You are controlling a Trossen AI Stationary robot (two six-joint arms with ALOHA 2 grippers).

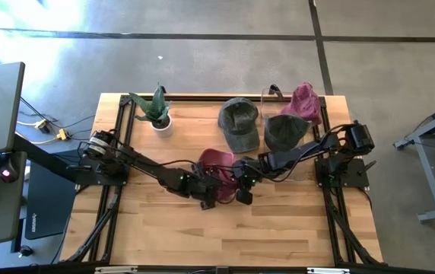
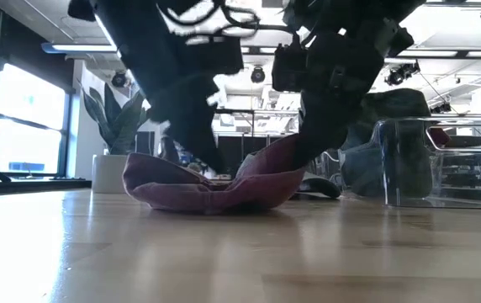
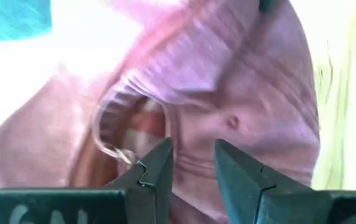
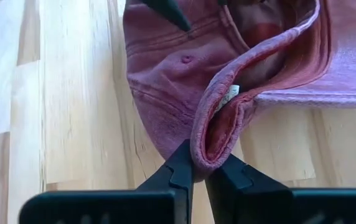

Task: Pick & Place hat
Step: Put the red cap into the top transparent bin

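Observation:
The maroon hat (image 1: 216, 160) lies crumpled near the table's middle, its underside on the wood (image 2: 207, 198). Both grippers are at it. My left gripper (image 1: 208, 192) reaches in from the table's left, and in its wrist view (image 3: 193, 155) the fingers stand apart over the hat's crown. My right gripper (image 1: 243, 187) comes from the right and is shut on the hat's folded rim (image 4: 204, 163). In the low view both arms come down toward the hat, whose right side (image 2: 281, 160) is raised. My left gripper is part open above the hat's crown, near an eyelet, with nothing between its two fingers (image 3: 159, 165), slanting down from the near left. The hat rests on the table. My right gripper pinches the doubled-over rim (image 4: 206, 146) beside the white inner label, across the fold, only at the free ends of its fingers (image 4: 181, 165). It comes steeply down from the near right, and that side of the hat stands raised.
Two dark green hats (image 1: 239, 122) (image 1: 284, 129) and a pink hat (image 1: 305, 99) lie at the far edge, beside a clear stand (image 2: 438, 160). A potted plant (image 1: 157, 113) stands far left. Bare wood lies toward the near edge (image 1: 217, 236).

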